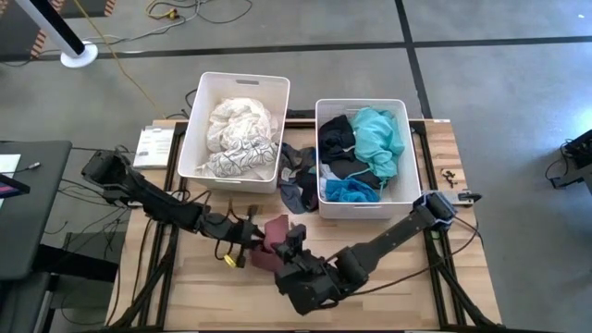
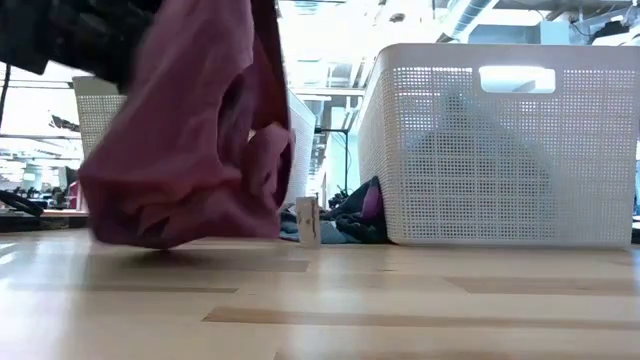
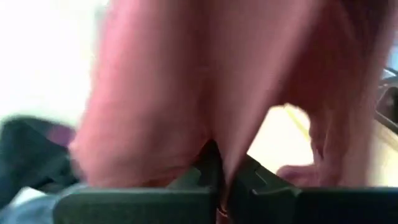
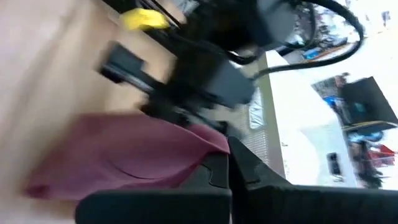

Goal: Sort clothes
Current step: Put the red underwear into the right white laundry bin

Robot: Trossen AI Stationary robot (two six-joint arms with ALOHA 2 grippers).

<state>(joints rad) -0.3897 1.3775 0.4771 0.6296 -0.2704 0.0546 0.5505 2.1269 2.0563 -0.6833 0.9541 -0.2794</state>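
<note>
The left gripper [image 1: 252, 242] is clenched on the maroon garment [image 1: 269, 242], and the right gripper [image 1: 294, 242] pinches the same cloth from its other side. The garment hangs between them, just above the front of the wooden table [image 1: 398, 287]. The left bin [image 1: 197, 111] already holds white and patterned pieces, the right bin [image 1: 400, 107] teal, black and blue ones. A dark pile [image 1: 298, 176] lies unsorted between the bins, so sorting looks mostly done.
</note>
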